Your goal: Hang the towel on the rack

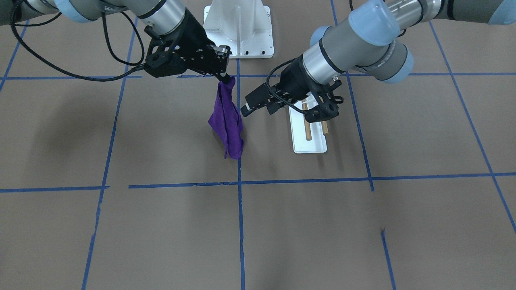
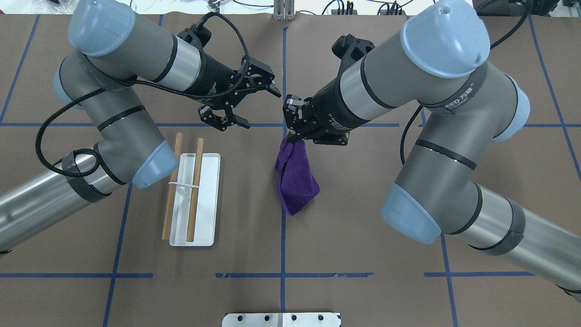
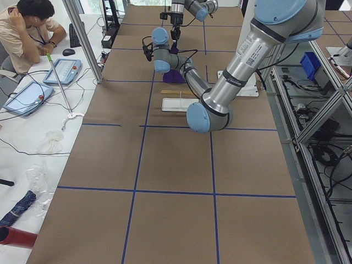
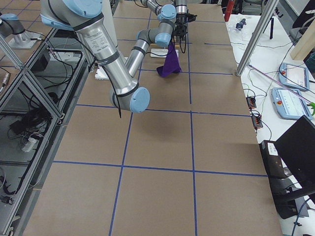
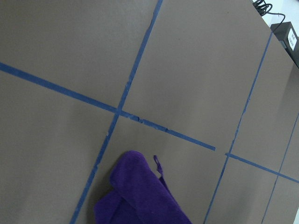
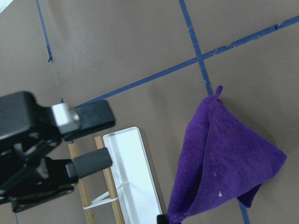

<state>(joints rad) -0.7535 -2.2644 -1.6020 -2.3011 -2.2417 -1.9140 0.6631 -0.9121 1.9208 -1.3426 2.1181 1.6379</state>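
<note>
The purple towel (image 2: pixel 297 175) hangs by one corner from my right gripper (image 2: pixel 292 135), which is shut on it above the table's middle line. It also shows in the front view (image 1: pixel 227 121), where the right gripper (image 1: pixel 223 76) pinches its top, and in the right wrist view (image 6: pixel 224 163). The rack (image 2: pixel 206 200), a white base with two wooden bars (image 2: pixel 196 190), stands left of the towel; it also shows in the front view (image 1: pixel 309 143). My left gripper (image 2: pixel 259 109) is open and empty, between the rack's far end and the towel, apart from both (image 1: pixel 252 105).
Brown table cover with blue tape lines (image 2: pixel 282 254). A white mount plate (image 1: pixel 238 28) sits at the robot's base. An operator (image 3: pixel 27 27) sits at a side desk with tablets. The left wrist view shows the towel's tip (image 5: pixel 140 196) over the tape.
</note>
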